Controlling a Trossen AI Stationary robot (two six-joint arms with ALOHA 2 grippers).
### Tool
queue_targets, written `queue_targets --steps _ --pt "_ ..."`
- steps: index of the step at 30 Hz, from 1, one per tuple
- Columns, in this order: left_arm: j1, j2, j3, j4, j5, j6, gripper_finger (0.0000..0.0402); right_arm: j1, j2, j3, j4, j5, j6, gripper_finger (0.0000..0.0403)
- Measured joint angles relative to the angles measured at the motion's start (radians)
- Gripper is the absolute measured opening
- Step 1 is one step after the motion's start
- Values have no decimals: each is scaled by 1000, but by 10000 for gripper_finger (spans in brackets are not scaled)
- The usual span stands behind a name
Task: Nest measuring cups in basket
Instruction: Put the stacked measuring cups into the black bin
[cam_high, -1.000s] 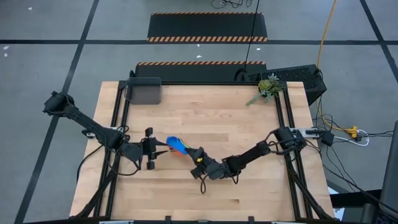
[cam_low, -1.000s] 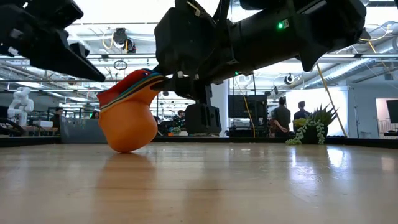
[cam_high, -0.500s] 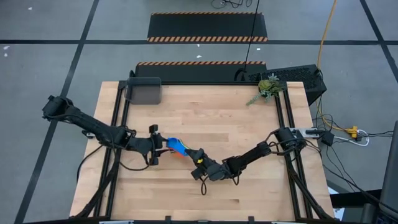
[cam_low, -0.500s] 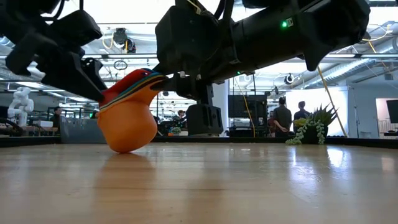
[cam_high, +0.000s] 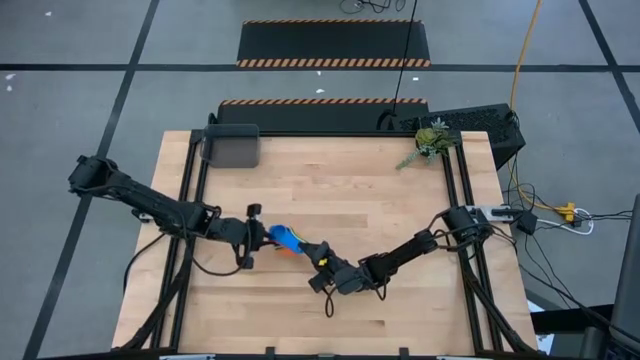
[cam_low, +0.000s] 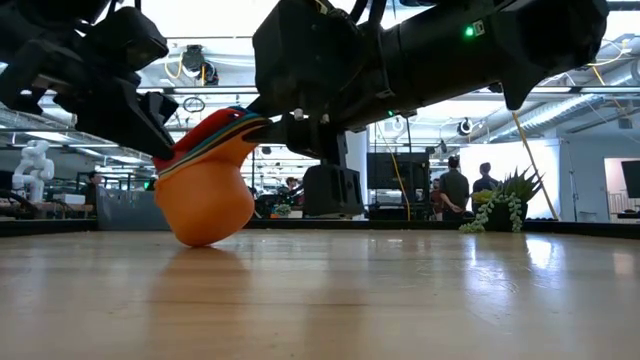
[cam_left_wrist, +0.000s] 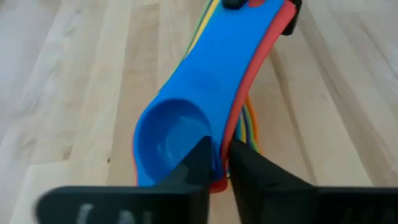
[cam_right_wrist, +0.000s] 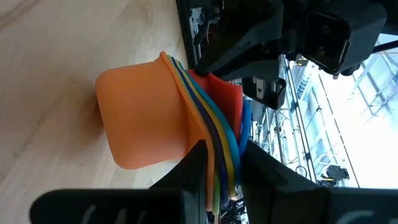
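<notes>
The measuring cups (cam_high: 285, 238) are nested in one stack at the table's middle: an orange bowl (cam_low: 205, 200) outermost, a blue cup (cam_left_wrist: 186, 118) on top, and the handles fanned together. The orange bowl's bottom rests on the wood. My left gripper (cam_high: 263, 236) is shut on the stack's bowl end. My right gripper (cam_high: 312, 250) is shut on the handle end. The dark grey basket (cam_high: 232, 147) stands apart at the far left corner. My left gripper has the rim of the nested bowls (cam_left_wrist: 217, 146), on the side away from the handles. One finger (cam_left_wrist: 199, 163) stands inside the top blue cup and the other (cam_left_wrist: 249, 163) outside the red one. It comes slanting down from the table's left. My right gripper pinches the bundled handles (cam_right_wrist: 221, 146) between its two fingers, which lie along them and come level from the table's right. The stack's handles slant up toward the gripper (cam_low: 290, 125), and the orange bowl's bottom (cam_low: 205, 238) sits on the table.
A green plant sprig (cam_high: 430, 140) lies at the far right corner, seen in the low view as a plant (cam_low: 500, 205). Bare wood stretches between the stack and the basket. People stand in the room beyond the table.
My left gripper has moved down a little at the stack's bowl end, and has taken hold of its rim. The stack and my right gripper have stayed about where they were.
</notes>
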Motion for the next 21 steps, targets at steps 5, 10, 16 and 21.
queue_targets --steps 5,10,16,21 --pt "-12 13 0 31 7 -14 17 7 0 0 0 18 14 54" --pt "-21 64 -1 103 4 -55 40 22 0 0 -1 57 36 71" --pt "-28 164 -1 192 -3 -67 27 24 0 -1 -1 67 42 88" --pt "-31 187 -1 216 -5 -91 43 25 0 -1 0 77 17 90"
